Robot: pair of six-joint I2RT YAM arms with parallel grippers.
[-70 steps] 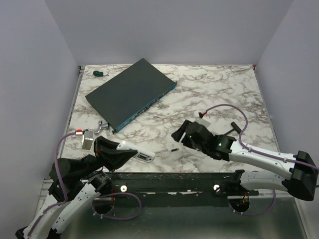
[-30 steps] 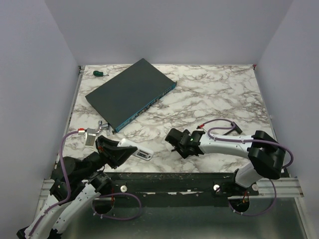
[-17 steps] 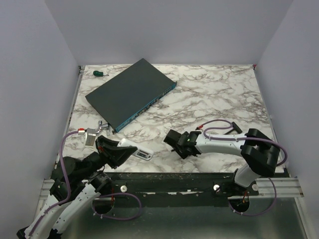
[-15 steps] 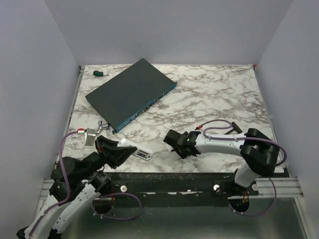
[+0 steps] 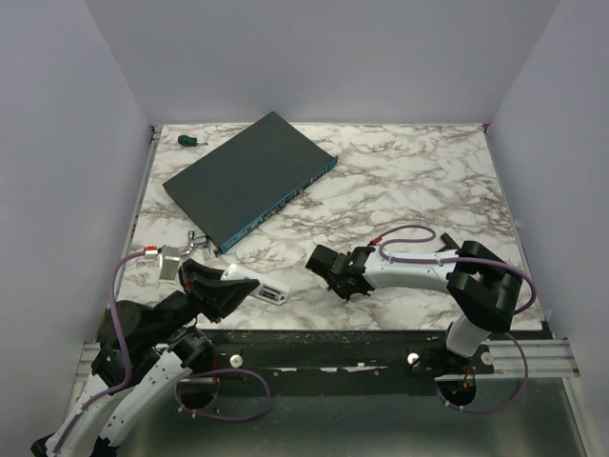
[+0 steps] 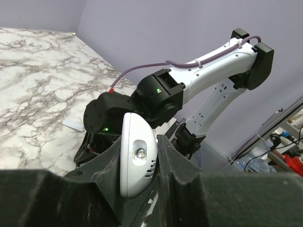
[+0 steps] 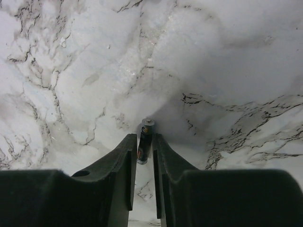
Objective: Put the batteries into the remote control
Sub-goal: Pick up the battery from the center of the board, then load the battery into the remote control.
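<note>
The right claw (image 7: 144,137) is down at the white marble-patterned desk (image 7: 213,56) with a small dark cylindrical battery (image 7: 145,143) between its fingers. The jaws stand narrow, one finger against each flank of the cell, so it looks gripped, though how firmly cannot be judged from the wrist view. The battery's long axis runs parallel to the fingers, its metal-capped end pointing away from the wrist. That suits a lift, but the cell will probably have to be turned to match the compartment. The slim white plastic remote control (image 5: 269,291) is not on the desk. The left claw (image 5: 236,286) is clamped around its near end and holds it raised near the desk's front edge, to the left of the right claw. The remote's long axis points toward the right arm, with the free end nearest it. The coming move therefore looks like a short carry leftward by the right arm — the only arm at the battery.
</note>
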